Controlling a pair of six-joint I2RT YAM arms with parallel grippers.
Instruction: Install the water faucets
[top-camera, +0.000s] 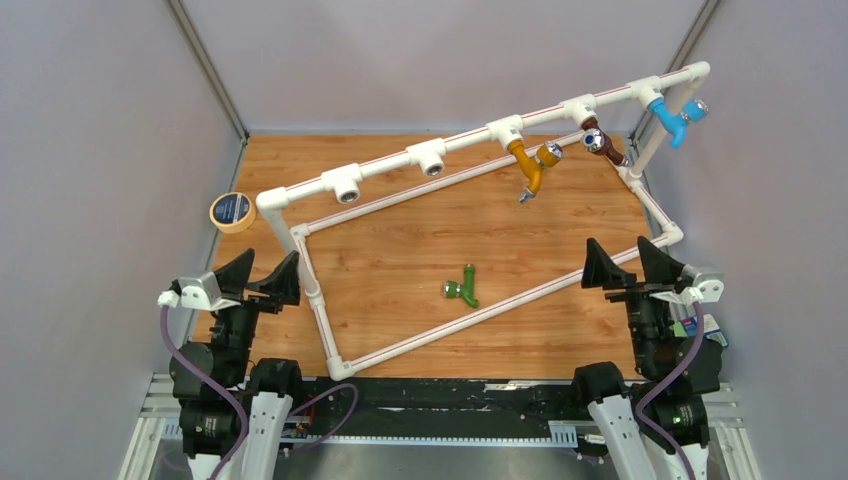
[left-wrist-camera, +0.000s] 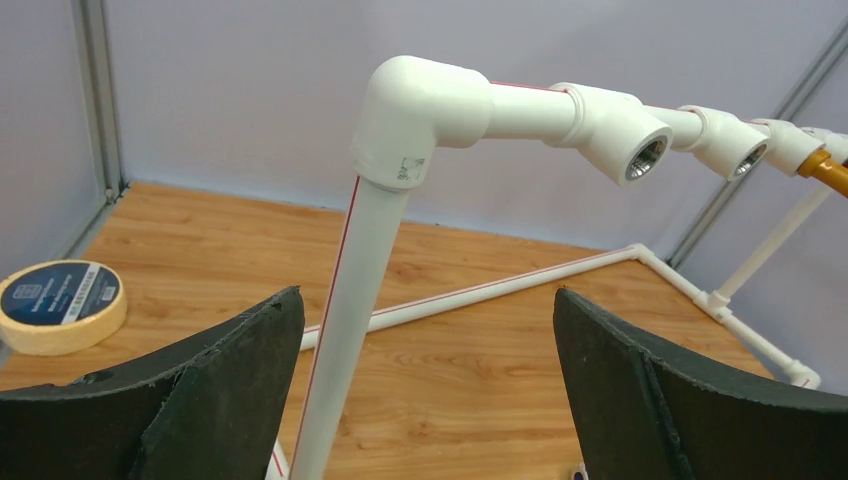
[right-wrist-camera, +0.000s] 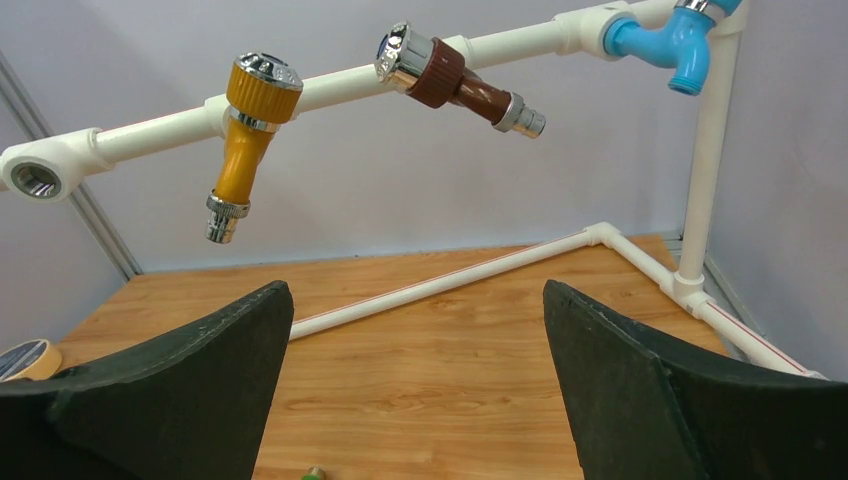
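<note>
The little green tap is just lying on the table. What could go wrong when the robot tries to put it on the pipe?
The green tap is small and lies flat, so it might slide away instead of being gripped. The white floor pipe lies close beside it and could get bumped. Going crooked into an empty socket, the tap might jam.

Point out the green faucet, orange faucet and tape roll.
green faucet (top-camera: 466, 288), top external view, its body
orange faucet (right-wrist-camera: 240, 150), right wrist view, its body
tape roll (left-wrist-camera: 58, 293), left wrist view, top face
</note>
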